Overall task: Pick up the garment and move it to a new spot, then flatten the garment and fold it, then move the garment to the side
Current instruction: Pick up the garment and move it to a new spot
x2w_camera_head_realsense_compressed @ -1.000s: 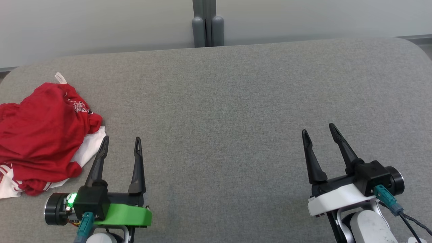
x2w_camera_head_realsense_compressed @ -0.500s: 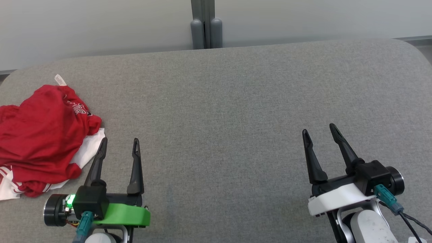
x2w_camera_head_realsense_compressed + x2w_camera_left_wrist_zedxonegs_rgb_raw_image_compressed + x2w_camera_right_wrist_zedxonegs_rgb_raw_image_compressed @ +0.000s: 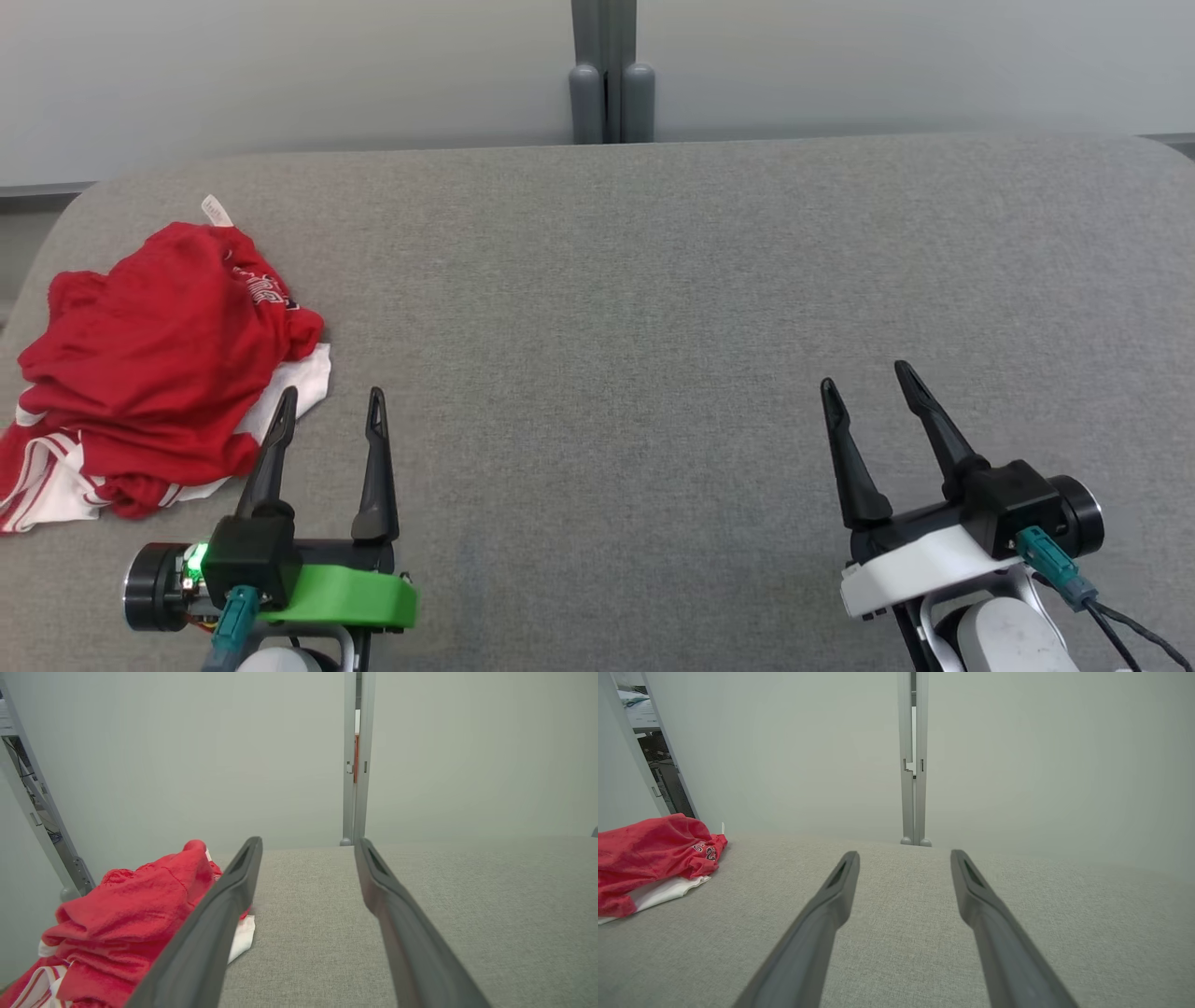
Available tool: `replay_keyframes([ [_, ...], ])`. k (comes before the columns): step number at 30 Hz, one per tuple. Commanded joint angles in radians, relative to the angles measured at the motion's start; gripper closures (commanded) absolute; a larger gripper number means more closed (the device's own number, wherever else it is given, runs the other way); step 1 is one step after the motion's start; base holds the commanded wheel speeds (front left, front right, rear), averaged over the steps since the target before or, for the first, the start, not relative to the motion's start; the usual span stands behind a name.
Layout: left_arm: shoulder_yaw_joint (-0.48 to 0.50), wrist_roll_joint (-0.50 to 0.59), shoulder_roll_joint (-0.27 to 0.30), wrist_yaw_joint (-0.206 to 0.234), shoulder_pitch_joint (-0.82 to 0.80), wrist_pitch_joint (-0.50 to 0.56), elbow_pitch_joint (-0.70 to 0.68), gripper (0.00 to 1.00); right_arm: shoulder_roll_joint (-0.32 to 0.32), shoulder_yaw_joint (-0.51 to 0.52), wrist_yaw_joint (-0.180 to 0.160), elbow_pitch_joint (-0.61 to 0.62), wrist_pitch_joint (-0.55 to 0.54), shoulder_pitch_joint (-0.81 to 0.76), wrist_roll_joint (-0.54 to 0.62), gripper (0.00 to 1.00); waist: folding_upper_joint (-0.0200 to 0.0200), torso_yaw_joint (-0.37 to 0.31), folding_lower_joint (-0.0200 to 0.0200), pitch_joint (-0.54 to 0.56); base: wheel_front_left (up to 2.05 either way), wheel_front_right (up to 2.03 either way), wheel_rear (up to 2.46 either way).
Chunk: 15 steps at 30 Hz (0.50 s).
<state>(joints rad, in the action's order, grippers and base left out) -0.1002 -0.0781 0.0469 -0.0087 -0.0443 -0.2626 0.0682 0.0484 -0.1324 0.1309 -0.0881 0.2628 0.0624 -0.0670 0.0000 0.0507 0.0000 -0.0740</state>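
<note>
On grey woven surface point(image 3: 653, 280): crumpled red-white garment point(image 3: 159, 345) | left fingers point(image 3: 377, 467) wide | right fingers point(image 3: 846, 457) wide

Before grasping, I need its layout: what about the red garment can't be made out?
Head view: garment is crumpled; folds hide its outline and collar.
Head view: lettering too small and creased to read.
Left wrist view: a finger of the left gripper covers part of it.
Right wrist view: the left edge cuts it off.

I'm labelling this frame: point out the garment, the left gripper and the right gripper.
garment point(image 3: 149, 345), head view, red top layer.
left gripper point(image 3: 332, 396), head view, midway between fingertips.
right gripper point(image 3: 864, 375), head view, midway between fingertips.
</note>
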Motion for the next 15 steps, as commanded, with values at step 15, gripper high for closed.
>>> replay_keyframes([
  [15, 0.0, -0.023, 0.006, 0.029, 0.035, -0.003, 0.006, 0.0, 0.004, 0.005, 0.0, 0.005, 0.003, -0.035, 0.004, 0.0, 0.0, 0.252, 0.0, 0.024, 0.0, 0.0, 0.0],
])
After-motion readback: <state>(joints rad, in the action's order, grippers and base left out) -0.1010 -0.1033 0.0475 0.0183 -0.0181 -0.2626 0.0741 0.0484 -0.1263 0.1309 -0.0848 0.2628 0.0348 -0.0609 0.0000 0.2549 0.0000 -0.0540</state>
